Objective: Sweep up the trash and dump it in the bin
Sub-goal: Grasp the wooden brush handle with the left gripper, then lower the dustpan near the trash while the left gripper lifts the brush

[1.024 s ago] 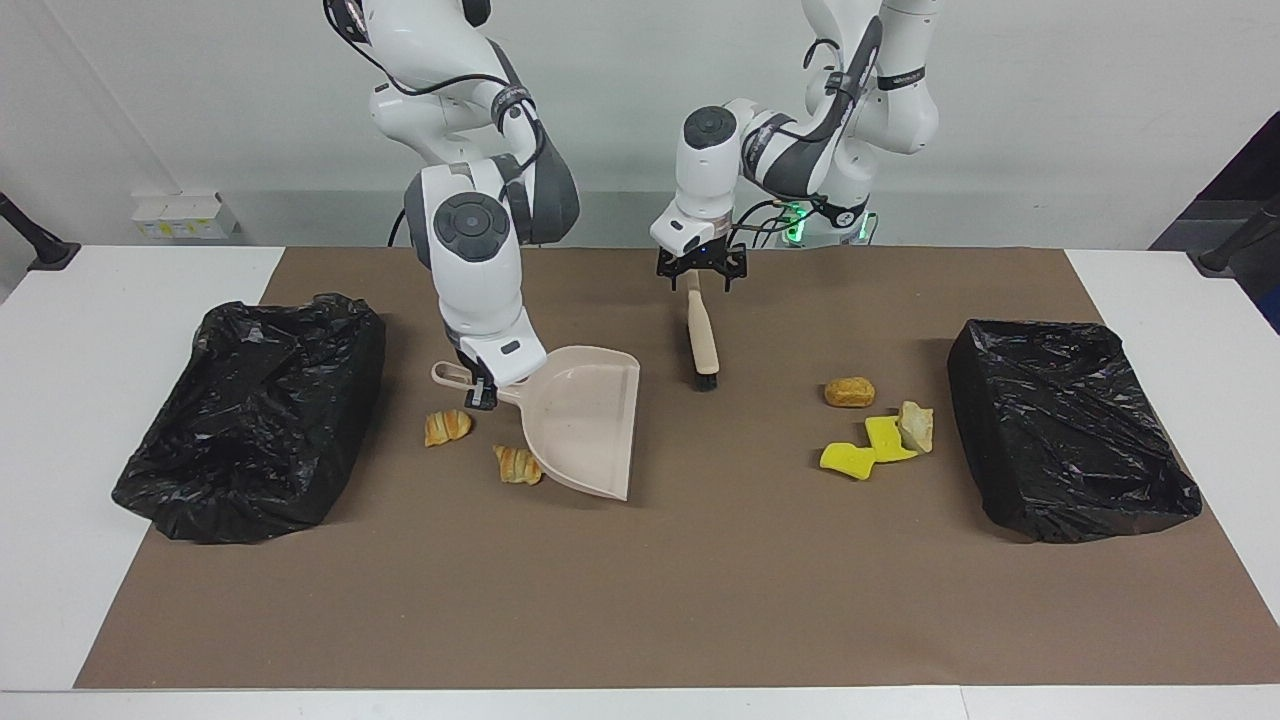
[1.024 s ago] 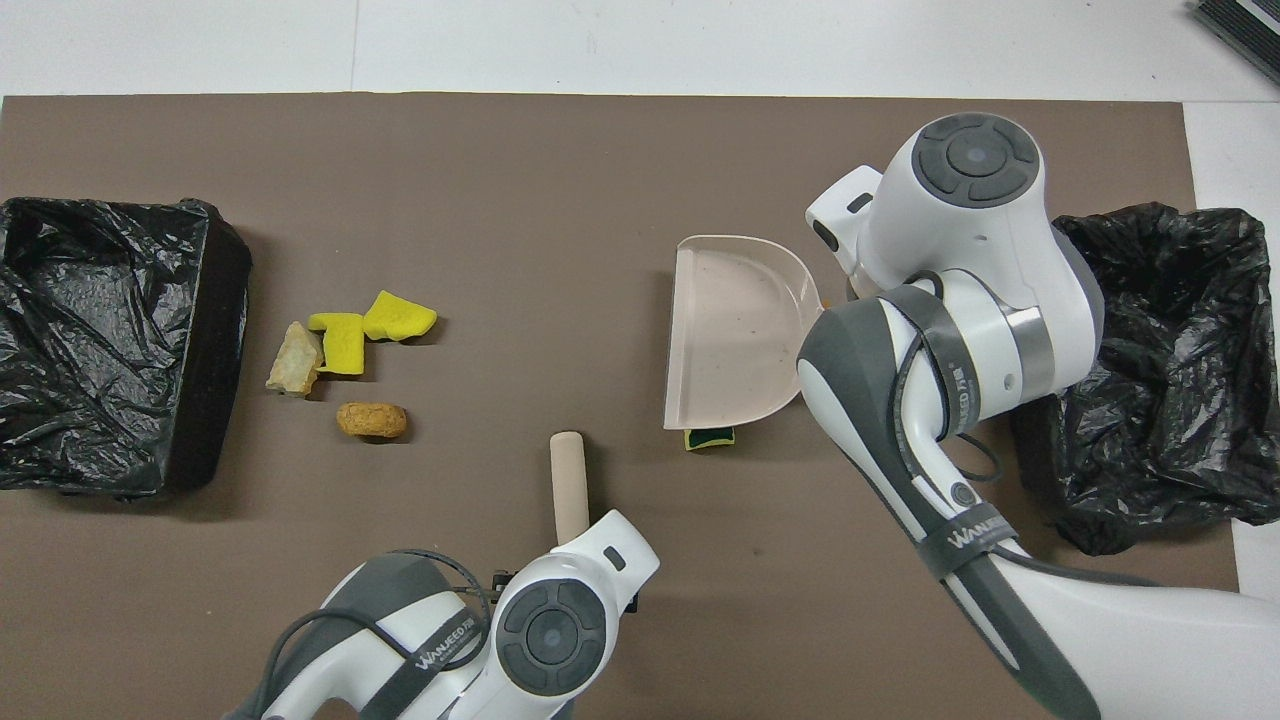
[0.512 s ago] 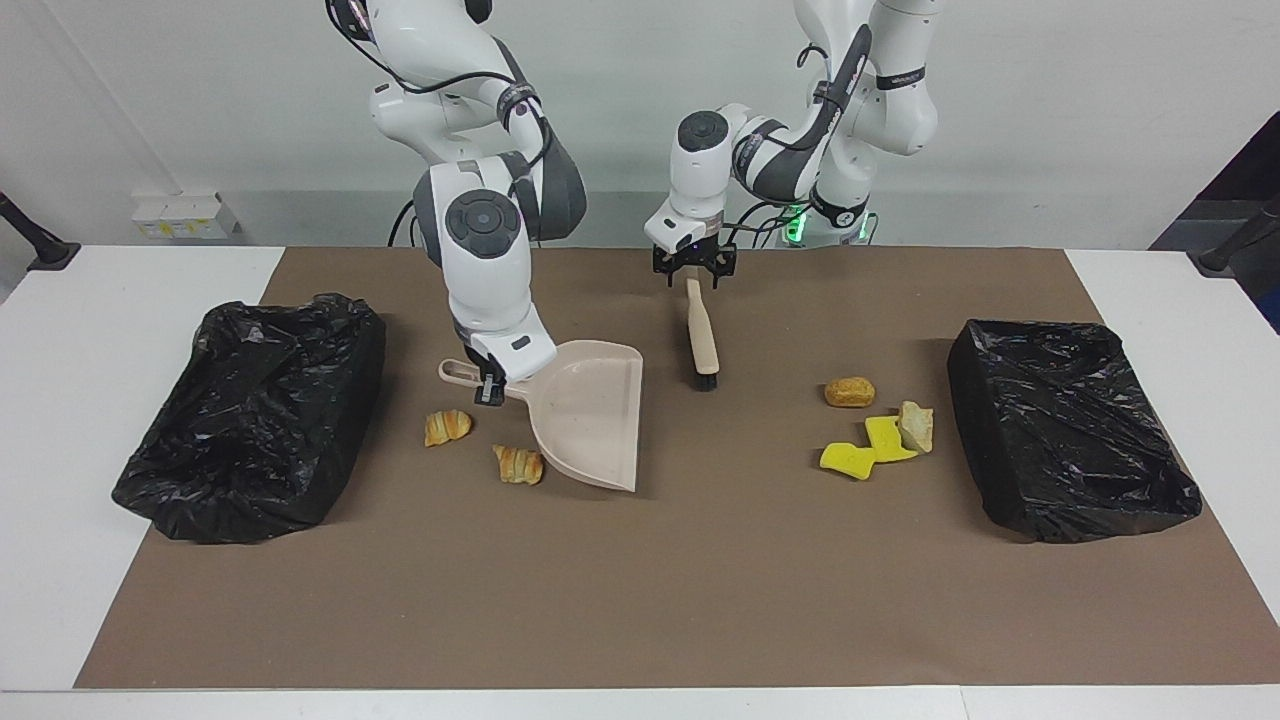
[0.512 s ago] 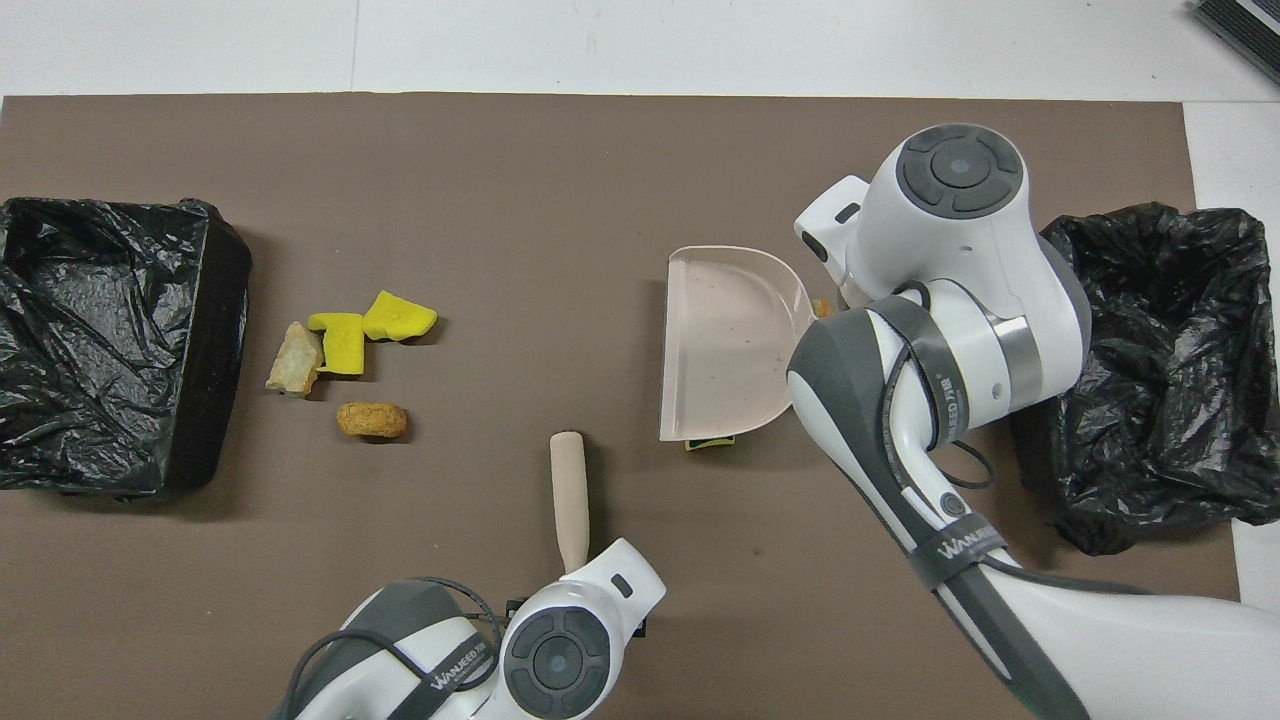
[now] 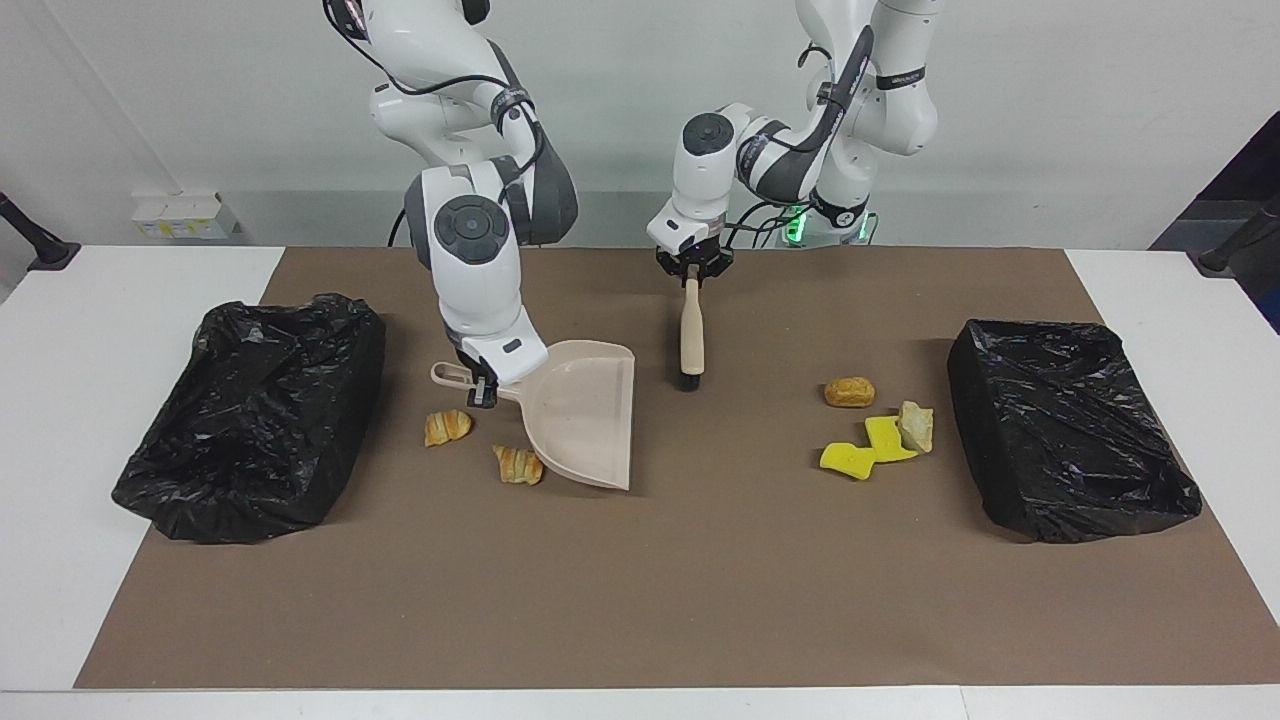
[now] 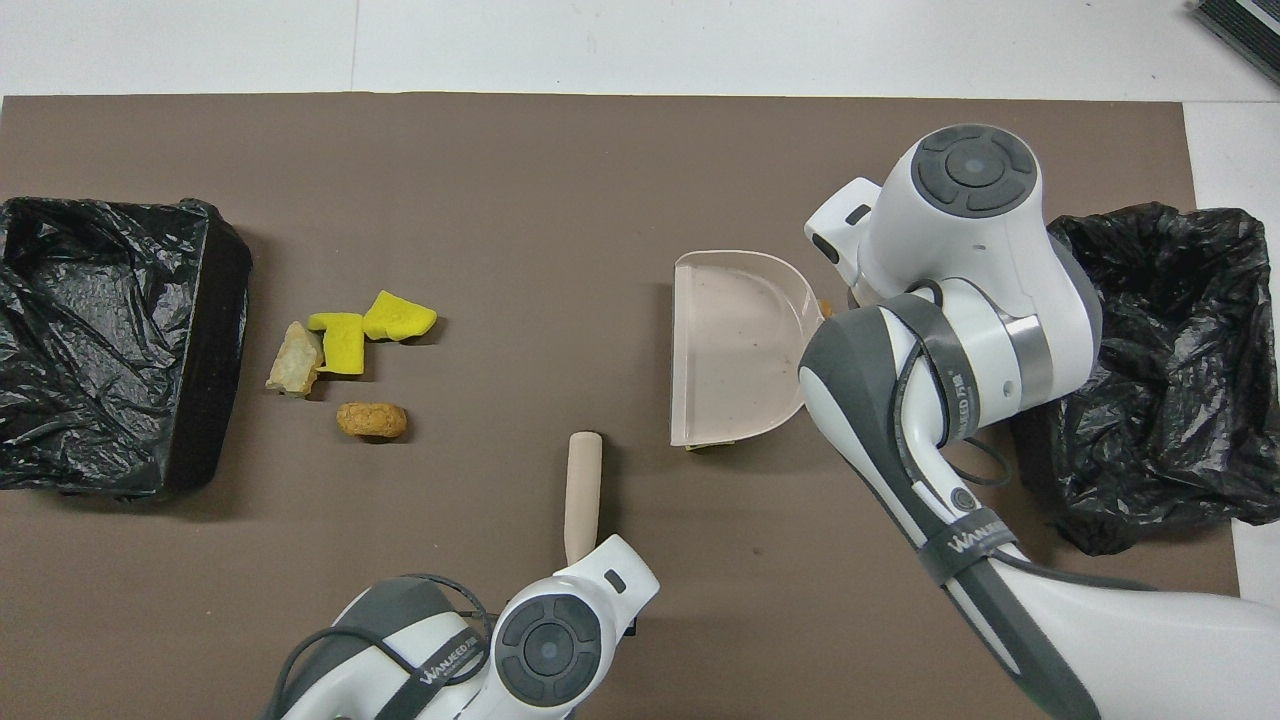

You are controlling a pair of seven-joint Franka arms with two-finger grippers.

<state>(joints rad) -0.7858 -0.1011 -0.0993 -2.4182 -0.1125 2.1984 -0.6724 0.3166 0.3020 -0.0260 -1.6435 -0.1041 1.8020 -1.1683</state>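
Facing view shows the left pincer (image 5: 690, 272) clenched on a brush (image 5: 689, 335), near the middle of the brown mat (image 5: 700, 580) that covers the worktop (image 5: 80, 400). The brush is held nearly level, its dark bristle end low at the mat. The right pincer (image 5: 482, 392) is clenched on the handle of a beige dustpan (image 5: 580, 420), whose wide mouth points toward the left arm's end and tilts down toward the mat.

Two golden pastries lie by the dustpan: one pastry (image 5: 447, 427) just beside the handle, toward the right arm's end, and a second pastry (image 5: 518, 465) touching the pan's edge. In the overhead view a green-backed sponge scrap (image 6: 700, 446) peeks out from under the pan's side nearest the robots.

Toward the left arm's end sits a cluster of trash: a brown bun (image 5: 849, 392), nearer to the robots than the rest, then two yellow sponge pieces, one (image 5: 846, 460) and another (image 5: 886, 437), touching each other, and a pale chunk (image 5: 916, 425) leaning on the second.

One black-lined bin (image 5: 1070, 425) stands at the left arm's end of the mat, just beside the cluster. Another bin (image 5: 255, 415) stands at the right arm's end, near the pastries.
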